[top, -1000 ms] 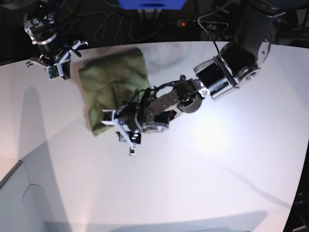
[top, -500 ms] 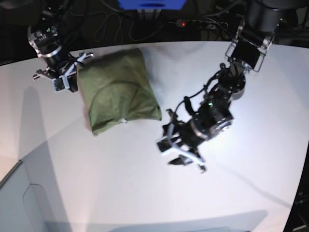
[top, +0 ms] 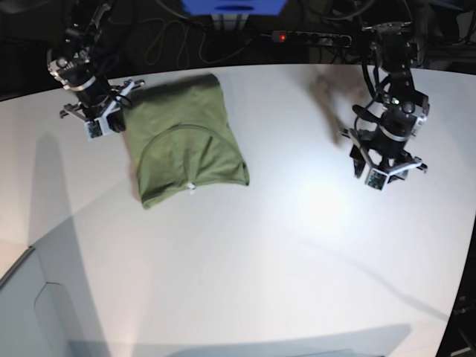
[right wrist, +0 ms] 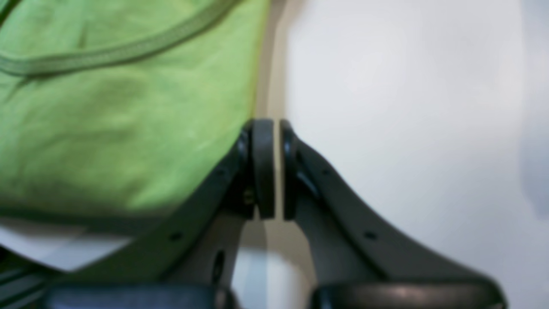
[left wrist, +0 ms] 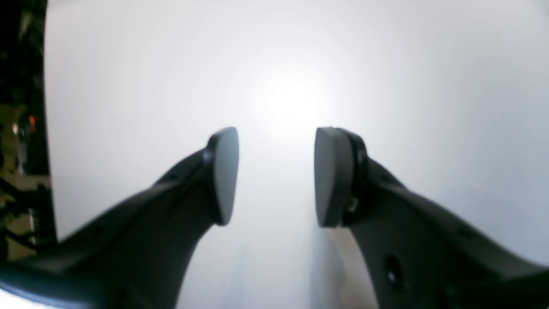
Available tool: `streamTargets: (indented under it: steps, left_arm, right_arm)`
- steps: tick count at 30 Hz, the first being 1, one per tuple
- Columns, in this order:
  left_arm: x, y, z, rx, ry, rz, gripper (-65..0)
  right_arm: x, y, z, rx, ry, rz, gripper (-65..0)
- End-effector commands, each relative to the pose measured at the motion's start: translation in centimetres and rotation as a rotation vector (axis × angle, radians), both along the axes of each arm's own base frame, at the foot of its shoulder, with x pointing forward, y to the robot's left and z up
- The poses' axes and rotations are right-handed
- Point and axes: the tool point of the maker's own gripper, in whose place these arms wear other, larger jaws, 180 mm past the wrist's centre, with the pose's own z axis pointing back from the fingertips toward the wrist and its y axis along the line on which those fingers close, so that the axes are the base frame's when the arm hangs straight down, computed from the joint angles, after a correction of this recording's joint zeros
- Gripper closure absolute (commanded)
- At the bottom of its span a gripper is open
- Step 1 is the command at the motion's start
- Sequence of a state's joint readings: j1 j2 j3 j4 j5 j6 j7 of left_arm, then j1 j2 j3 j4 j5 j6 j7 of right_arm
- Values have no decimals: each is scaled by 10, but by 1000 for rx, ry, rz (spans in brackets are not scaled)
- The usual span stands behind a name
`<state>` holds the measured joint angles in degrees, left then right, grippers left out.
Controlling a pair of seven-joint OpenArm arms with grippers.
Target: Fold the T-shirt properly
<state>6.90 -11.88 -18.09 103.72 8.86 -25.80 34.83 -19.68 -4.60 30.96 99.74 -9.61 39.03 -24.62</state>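
a lab or robot test room — a bare white table [top: 245, 282] with two black robot arms fixed at its far edge, loose cables [top: 171, 37] and a power strip [top: 312, 37] with a red light behind it, and a dark, cluttered background.

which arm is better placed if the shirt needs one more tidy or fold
Right, probably. The right gripper sits shut, holding nothing, right beside the edge of the folded T-shirt. The left gripper hangs open over bare table, well away from the cloth.
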Motion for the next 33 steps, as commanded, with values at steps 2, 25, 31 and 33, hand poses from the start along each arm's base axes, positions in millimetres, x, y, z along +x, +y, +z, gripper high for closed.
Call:
streamTargets:
  steps: [2,25,31,33]
  left_arm:
    - [3,0,10,-4,-39,-7,-280]
    - [-24,-9,-12,-37,29,6,-279]
    - [-33,-3,-17,-32,50,23,-278]
    - [-35,2,-17,-30,50,36,-278]
  right_arm:
    - [-3,5,5,15,-19,19,0]
    - [-29,7,-5,18,40,19,0]
    - [-36,15,-7,27,55,40,0]
    - [-39,21,-9,35,62,57,0]
